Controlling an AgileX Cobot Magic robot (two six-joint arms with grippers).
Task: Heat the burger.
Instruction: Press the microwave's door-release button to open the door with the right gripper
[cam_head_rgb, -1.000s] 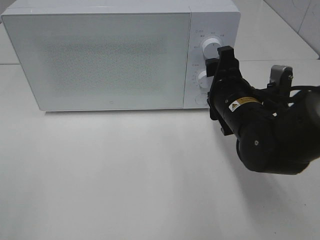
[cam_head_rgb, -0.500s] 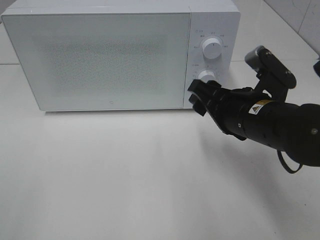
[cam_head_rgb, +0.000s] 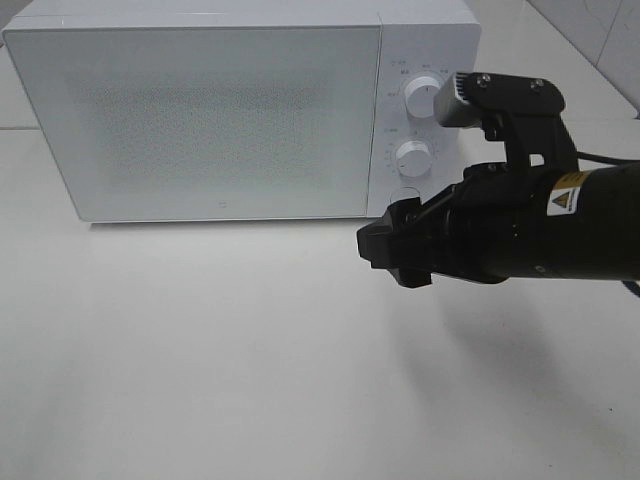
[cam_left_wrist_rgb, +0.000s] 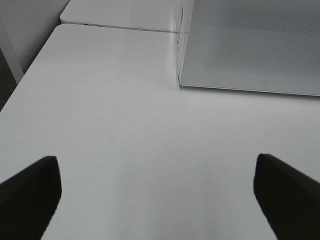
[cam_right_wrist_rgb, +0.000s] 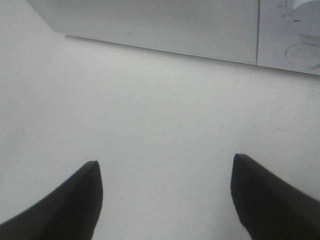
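A closed microwave (cam_head_rgb: 200, 120) is set far on the white table (cam_head_rgb: 200, 350), tiled wall (cam_head_rgb: 600, 30) far right. The right tool (cam_head_rgb: 385, 255) and left tool (cam_left_wrist_rgb: 156, 160) are held wide open, empty. The burger cannot be located.

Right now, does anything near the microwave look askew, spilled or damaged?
Nothing stands out. The microwave sits square with its door shut, no spill shows on the table, and the right gripper hangs open in front of it, holding nothing. The burger is in no view.
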